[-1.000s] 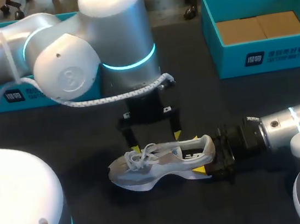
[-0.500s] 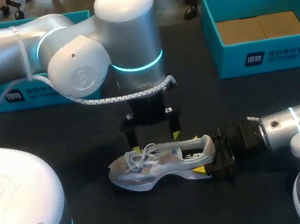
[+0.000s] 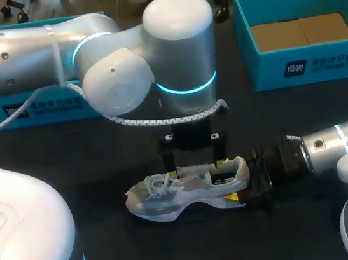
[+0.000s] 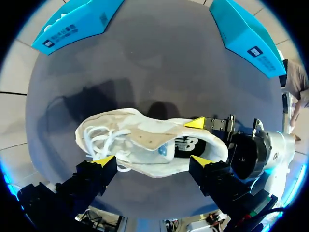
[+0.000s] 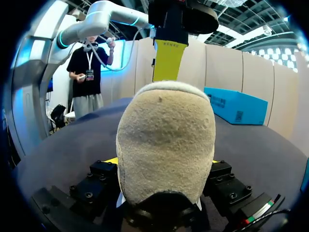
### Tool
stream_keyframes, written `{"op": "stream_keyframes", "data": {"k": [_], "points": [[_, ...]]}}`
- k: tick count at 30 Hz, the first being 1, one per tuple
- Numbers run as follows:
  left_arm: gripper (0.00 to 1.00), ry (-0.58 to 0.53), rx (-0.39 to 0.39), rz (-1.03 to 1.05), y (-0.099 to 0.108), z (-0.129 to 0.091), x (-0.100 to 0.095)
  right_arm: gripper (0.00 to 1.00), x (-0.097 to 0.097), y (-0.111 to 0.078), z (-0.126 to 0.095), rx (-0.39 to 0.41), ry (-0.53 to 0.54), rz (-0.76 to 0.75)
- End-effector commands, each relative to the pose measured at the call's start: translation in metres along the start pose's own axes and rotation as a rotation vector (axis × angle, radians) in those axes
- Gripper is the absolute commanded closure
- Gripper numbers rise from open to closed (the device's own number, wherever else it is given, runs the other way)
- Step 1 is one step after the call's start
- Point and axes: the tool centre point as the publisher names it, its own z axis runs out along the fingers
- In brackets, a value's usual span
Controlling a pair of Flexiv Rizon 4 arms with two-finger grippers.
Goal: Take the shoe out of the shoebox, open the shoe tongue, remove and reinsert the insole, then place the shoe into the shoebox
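My right gripper (image 3: 233,180) had hold of the shoe (image 3: 182,190). Its two yellow tips were pressed on the heel (image 5: 164,140), one on each side, so the heel sat tight between my fingers and filled the space there. The shoe was white and grey and sat on the dark table (image 3: 87,154). Its toe pointed straight away from my right fingers. The white laces (image 4: 99,137) lay loose on top, near the toe end. My left gripper (image 4: 152,160) was just above the middle of the shoe, and its fingers were spread wide apart. One yellow tip was over the laces end and the other was over the heel end, close to my right fingers. Those left fingers had hold of nothing. From the pictures I could not tell if they touched the shoe at all. The shoe's mouth was under my left fingers and a dark lining showed inside it. The blue shoebox (image 3: 306,64) stood well apart from the shoe, far past my right fingers on the table, with brown card in its bottom. Another blue box (image 3: 30,110) stood far off on the other side, behind my left arm.
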Motion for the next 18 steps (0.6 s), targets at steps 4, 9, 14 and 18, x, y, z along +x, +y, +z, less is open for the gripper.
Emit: {"op": "stream_keyframes", "data": {"k": [4,9,14,18], "points": [[0.0,-0.201,0.051,-0.528,0.006,0.003,0.017,1.0,-0.001,-0.003,0.003,0.004,0.001,0.001],[0.0,-0.255,0.034,-0.524,0.008,0.02,0.024,1.0,-0.001,-0.003,0.003,0.004,0.001,0.001],[0.0,-0.299,0.046,-0.543,0.006,0.026,0.026,1.0,-0.001,-0.003,0.003,0.004,0.001,0.001],[0.0,-0.318,0.021,-0.551,0.002,0.028,0.025,1.0,-0.001,-0.003,0.003,0.004,0.001,0.001]]}}
